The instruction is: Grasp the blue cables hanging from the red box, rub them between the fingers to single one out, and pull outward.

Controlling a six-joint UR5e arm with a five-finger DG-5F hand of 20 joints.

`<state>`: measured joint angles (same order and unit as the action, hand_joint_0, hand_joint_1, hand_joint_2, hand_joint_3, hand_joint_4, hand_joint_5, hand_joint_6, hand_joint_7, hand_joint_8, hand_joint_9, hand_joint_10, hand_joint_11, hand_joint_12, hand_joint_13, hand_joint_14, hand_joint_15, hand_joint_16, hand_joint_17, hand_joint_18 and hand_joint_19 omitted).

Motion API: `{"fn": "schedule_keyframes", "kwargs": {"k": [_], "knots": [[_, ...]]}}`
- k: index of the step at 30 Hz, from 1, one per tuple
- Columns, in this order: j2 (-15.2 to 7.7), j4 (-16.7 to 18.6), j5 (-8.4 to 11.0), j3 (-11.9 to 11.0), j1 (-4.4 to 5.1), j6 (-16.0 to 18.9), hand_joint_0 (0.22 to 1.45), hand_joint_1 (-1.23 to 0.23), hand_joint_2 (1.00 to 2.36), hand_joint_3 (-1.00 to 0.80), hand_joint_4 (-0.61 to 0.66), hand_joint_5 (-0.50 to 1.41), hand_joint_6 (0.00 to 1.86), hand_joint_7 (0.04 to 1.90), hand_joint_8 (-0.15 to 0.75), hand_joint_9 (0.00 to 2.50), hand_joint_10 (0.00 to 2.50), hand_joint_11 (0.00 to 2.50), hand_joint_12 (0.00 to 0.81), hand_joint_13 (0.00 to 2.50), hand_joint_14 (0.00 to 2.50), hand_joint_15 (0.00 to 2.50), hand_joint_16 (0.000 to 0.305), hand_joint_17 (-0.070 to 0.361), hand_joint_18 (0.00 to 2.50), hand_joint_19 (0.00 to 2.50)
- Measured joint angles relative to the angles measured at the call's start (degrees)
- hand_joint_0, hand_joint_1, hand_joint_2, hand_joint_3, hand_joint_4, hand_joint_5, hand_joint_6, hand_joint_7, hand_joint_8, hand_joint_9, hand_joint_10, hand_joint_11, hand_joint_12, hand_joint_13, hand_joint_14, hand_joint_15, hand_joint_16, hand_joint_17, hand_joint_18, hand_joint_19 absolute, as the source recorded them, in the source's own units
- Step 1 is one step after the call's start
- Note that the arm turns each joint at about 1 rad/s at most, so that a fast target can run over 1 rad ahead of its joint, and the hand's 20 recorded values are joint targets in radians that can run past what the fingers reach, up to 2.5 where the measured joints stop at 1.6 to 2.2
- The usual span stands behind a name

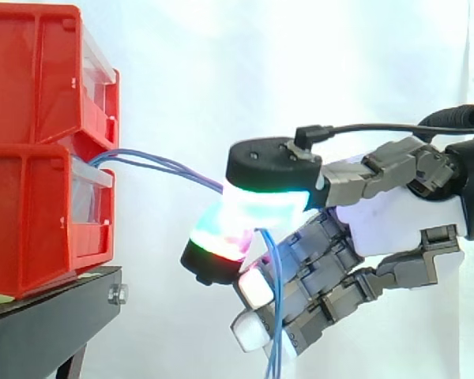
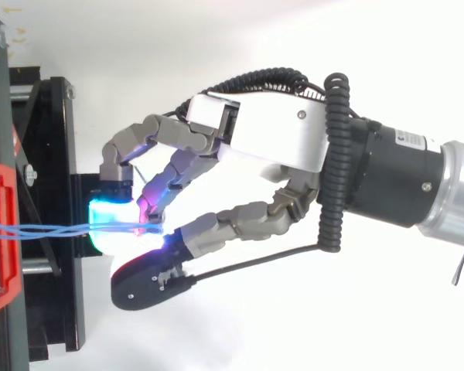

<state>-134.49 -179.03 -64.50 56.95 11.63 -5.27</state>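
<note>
A black stand (image 1: 51, 324) carries stacked red bins (image 1: 31, 150).

You're looking at a lab test rig: white curtain (image 1: 316, 63) backdrop, stacked red bins (image 1: 31, 158) on a black stand (image 1: 47, 320) (bolted metal frame).

backdrop: white curtain (image 1: 316, 55) (brightly lit) | furniture: black stand (image 1: 47, 332) at lower left

We can read no text, number or sign here. A small pale label (image 2: 411, 140) sits on the black wrist section of the arm (image 2: 387, 174), well to the right of the red bins (image 1: 31, 79), but its print is too small for us to make out. A tiny pale mark (image 1: 62, 223) on the lower bin's side wall is just as illegible.
</note>
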Motion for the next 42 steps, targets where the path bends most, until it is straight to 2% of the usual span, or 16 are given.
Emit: {"fn": "schedule_keyframes", "kwargs": {"k": [7, 13, 15, 19, 21, 25, 28, 30, 34, 42], "knots": [[0.01, 0.00, -0.01, 0.00, -0.10, 0.00, 0.51, -0.55, 1.00, -0.50, 0.11, -0.16, 0.88, 0.94, 0.316, 1.01, 0.02, 0.63, 0.388, 0.89, 0.02, 0.49, 0.054, 0.122, 0.76, 0.44], [0.01, 0.00, -0.02, -0.04, -0.13, 0.00, 0.53, -0.51, 1.00, -0.50, 0.10, -0.16, 0.88, 0.96, 0.308, 1.01, 0.02, 0.63, 0.386, 0.89, 0.02, 0.48, 0.053, 0.118, 0.74, 0.46], [0.01, 0.00, -0.01, -0.05, -0.14, 0.00, 0.58, -0.57, 1.01, -0.39, 0.10, -0.16, 0.88, 0.98, 0.303, 1.01, 0.02, 0.64, 0.374, 0.88, 0.02, 0.49, 0.050, 0.113, 0.72, 0.48], [0.01, 0.00, -0.01, -0.07, -0.13, 0.00, 0.59, -0.62, 1.01, -0.26, 0.07, -0.16, 0.89, 0.96, 0.316, 1.03, 0.02, 0.63, 0.386, 0.90, 0.02, 0.49, 0.053, 0.118, 0.75, 0.46], [0.01, 0.00, -0.01, -0.07, -0.13, 0.00, 0.60, -0.70, 1.01, -0.17, 0.09, -0.16, 0.90, 0.98, 0.323, 1.03, 0.02, 0.63, 0.393, 0.91, 0.02, 0.49, 0.054, 0.123, 0.76, 0.45], [0.05, -0.08, -0.01, -0.08, -0.12, 0.00, 0.61, -0.76, 1.02, -0.12, 0.10, -0.16, 0.90, 0.97, 0.318, 1.02, 0.02, 0.65, 0.389, 0.90, 0.02, 0.49, 0.055, 0.123, 0.77, 0.45], [0.37, -0.26, 0.05, -0.09, -0.12, -0.08, 0.62, -0.79, 1.02, -0.13, 0.09, -0.16, 0.90, 0.96, 0.307, 1.01, 0.02, 0.65, 0.378, 0.89, 0.02, 0.49, 0.053, 0.120, 0.77, 0.45], [0.55, -0.40, 0.10, -0.09, -0.12, -0.13, 0.66, -0.90, 1.02, -0.17, 0.03, -0.16, 0.90, 0.99, 0.286, 0.97, 0.02, 0.66, 0.365, 0.87, 0.02, 0.49, 0.050, 0.113, 0.75, 0.45], [0.80, -1.44, 0.06, -0.09, -0.13, -0.10, 0.70, -0.97, 1.02, -0.22, 0.01, -0.16, 0.90, 1.04, 0.284, 0.97, 0.02, 0.64, 0.361, 0.87, 0.02, 0.48, 0.050, 0.112, 0.76, 0.42], [0.83, -2.17, -0.01, -0.09, -0.13, -0.01, 0.74, -0.97, 1.01, -0.35, 0.00, -0.16, 0.89, 1.05, 0.276, 0.96, 0.02, 0.64, 0.354, 0.86, 0.02, 0.46, 0.049, 0.110, 0.78, 0.41]]}}
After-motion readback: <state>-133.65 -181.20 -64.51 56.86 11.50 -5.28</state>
